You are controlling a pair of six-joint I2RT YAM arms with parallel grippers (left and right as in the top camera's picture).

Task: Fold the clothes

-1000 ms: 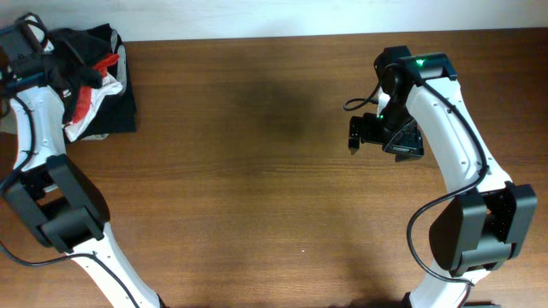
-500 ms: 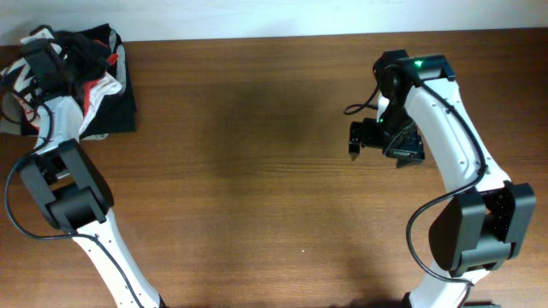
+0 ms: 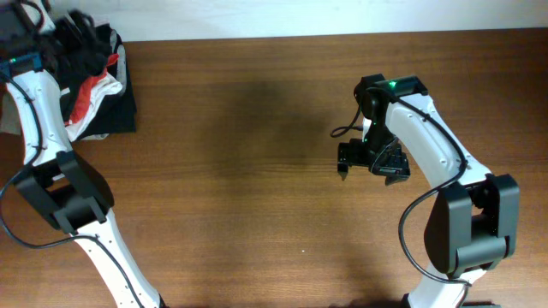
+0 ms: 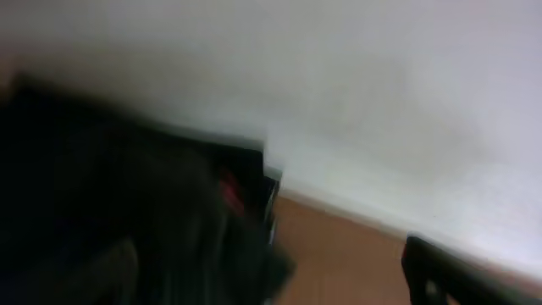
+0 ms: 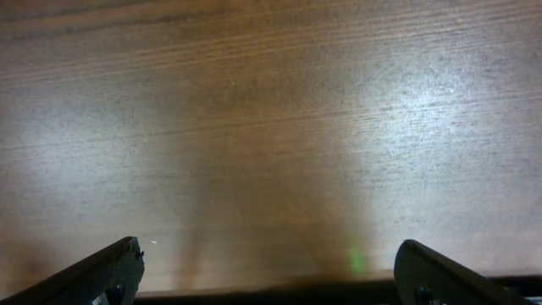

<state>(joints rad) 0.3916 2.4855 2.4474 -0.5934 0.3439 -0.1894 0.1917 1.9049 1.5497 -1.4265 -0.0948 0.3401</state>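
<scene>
The black T-shirt [image 3: 118,107] is lying bunched at the table's [image 3: 257,171] far left corner, just beside the left gripper [image 3: 53,34], whose jaws seem to be standing spread, while the right gripper [image 3: 342,161], spread wide and holding nothing, is hovering well apart.

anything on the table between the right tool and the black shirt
Nothing visible. Only bare table lies between the open right tool and the black T-shirt, which is bunched at the far left corner.
</scene>
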